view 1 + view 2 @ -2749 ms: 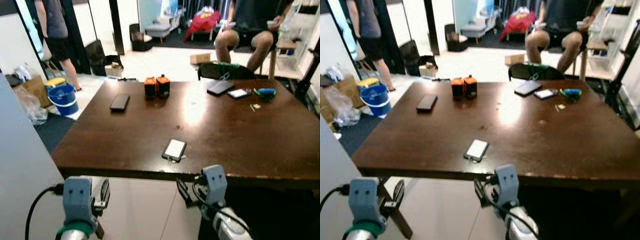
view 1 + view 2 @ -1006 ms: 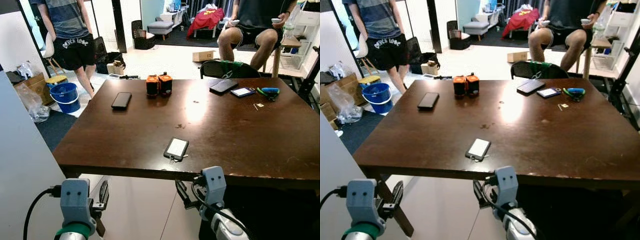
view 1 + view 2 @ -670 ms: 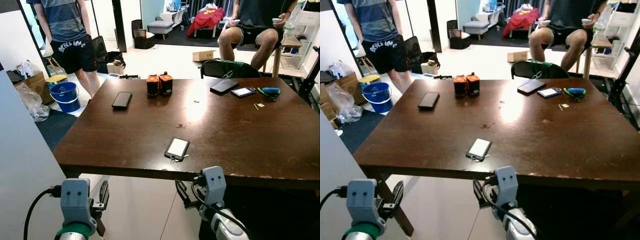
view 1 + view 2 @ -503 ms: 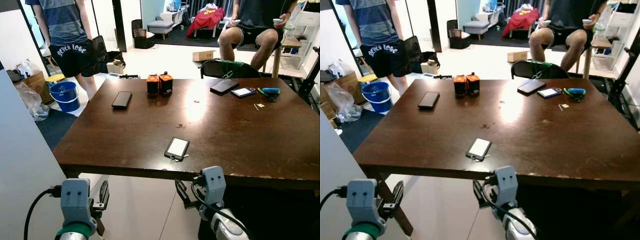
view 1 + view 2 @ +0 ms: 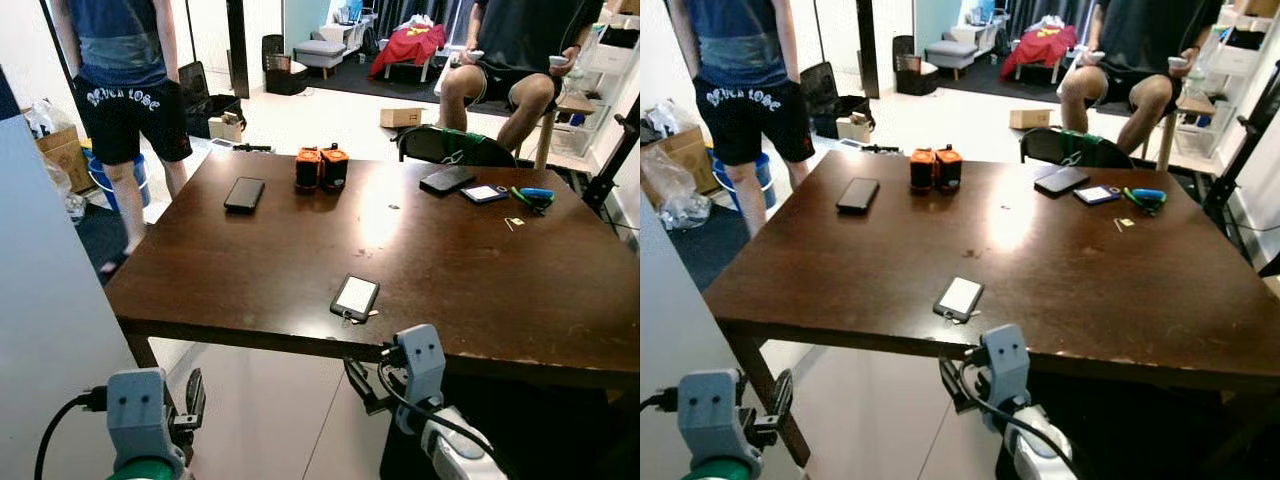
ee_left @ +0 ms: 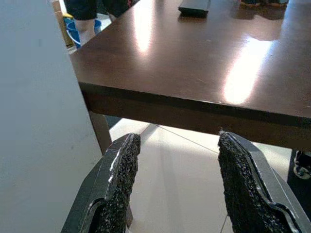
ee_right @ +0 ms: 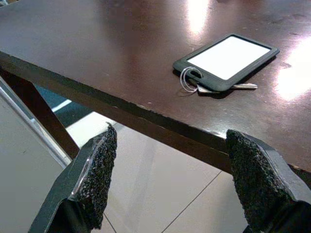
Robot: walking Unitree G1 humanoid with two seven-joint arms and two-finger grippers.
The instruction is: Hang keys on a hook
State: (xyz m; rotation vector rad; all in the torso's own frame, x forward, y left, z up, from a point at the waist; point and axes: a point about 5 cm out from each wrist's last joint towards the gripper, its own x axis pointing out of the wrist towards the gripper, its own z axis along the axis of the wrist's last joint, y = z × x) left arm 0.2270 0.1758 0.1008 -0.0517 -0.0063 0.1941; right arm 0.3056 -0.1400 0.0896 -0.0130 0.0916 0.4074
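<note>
A small black device with a white face (image 5: 355, 297) lies near the front edge of the dark wooden table (image 5: 480, 290). A key ring (image 7: 187, 80) and a silver key (image 7: 243, 86) rest against its near side. My right gripper (image 7: 170, 184) is open, held above and just in front of the table edge, facing the key; it also shows in the head view as the right gripper (image 5: 360, 385). My left gripper (image 6: 175, 184) is open and low at the table's front left corner, near the left gripper (image 5: 190, 398) in the head view. I see no hook.
A black phone (image 5: 244, 193), two orange-topped items (image 5: 321, 169), a dark tablet (image 5: 447, 179) and a blue-green tool (image 5: 533, 196) lie further back. A person (image 5: 120, 90) stands by the table's left side; another person (image 5: 510, 60) sits beyond it. A grey panel (image 5: 40, 300) is close on my left.
The standing person has walked closer to the table's left side. The view has shifted a little, and both grippers sit slightly lower in it, still open.
</note>
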